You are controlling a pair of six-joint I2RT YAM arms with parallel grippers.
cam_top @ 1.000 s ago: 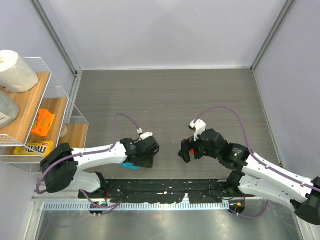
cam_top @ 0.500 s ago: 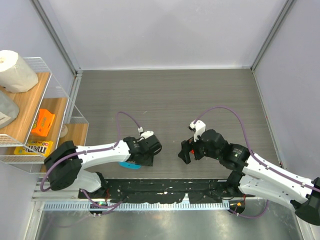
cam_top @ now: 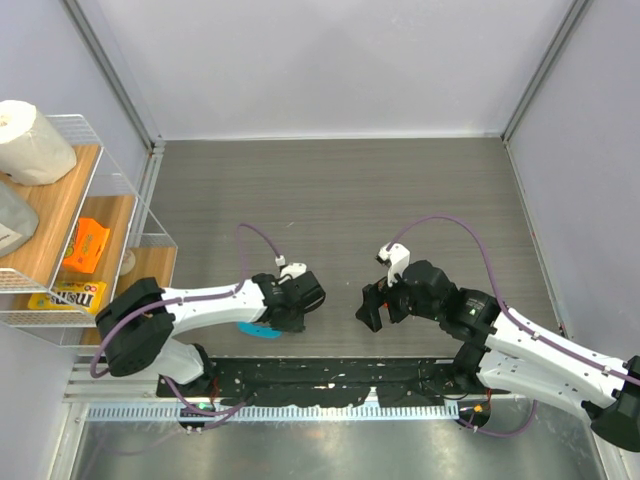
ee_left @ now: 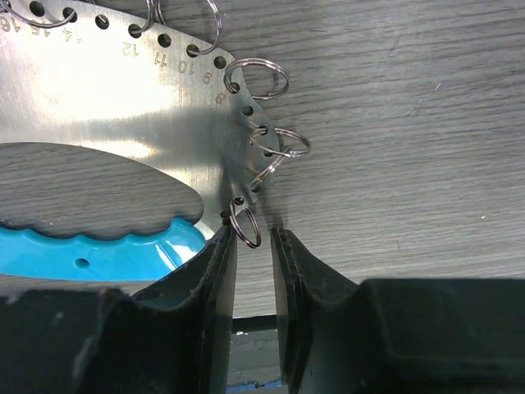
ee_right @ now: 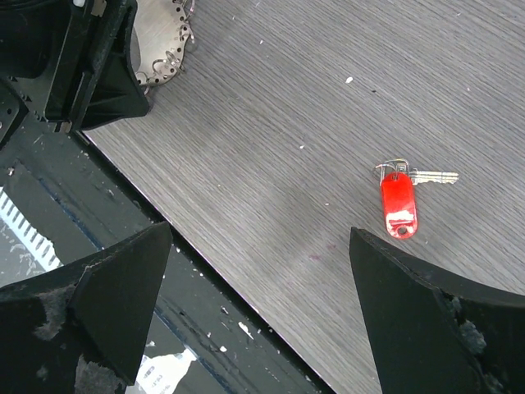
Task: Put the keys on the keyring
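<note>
At the near edge of the grey wood-grain bench (cam_top: 330,190), left of its middle, our left gripper (ee_left: 253,238) sits low over the crescent-shaped silvery metal keyring plate (ee_left: 123,90), which has numbered holes along its rim and a bright blue plastic grip (ee_left: 98,250). Its black fingers (ee_left: 215,271) are drawn in to a narrow gap. One small silvery split ring (ee_left: 244,227) hangs from the plate's rim right at their tips. The gap looks wider than the ring, and we cannot tell whether either finger touches it. We count at least six split rings along the rim, some cut off at the top of the left wrist view

Near the middle of the same edge, our right gripper (ee_right: 258,230) hovers with its fingers (ee_right: 115,287) spread wide and holding nothing. The one tiny key (ee_right: 399,201), red plastic head and short silvery blade, lies flat on the bench beyond the right-hand finger, apart from both. From overhead the gripper's body mostly hides it

Farther off, past the bench's left edge, a wire shelf rack (cam_top: 110,165) carries a white paper roll (cam_top: 30,140) and an orange packet (cam_top: 88,245)
</note>
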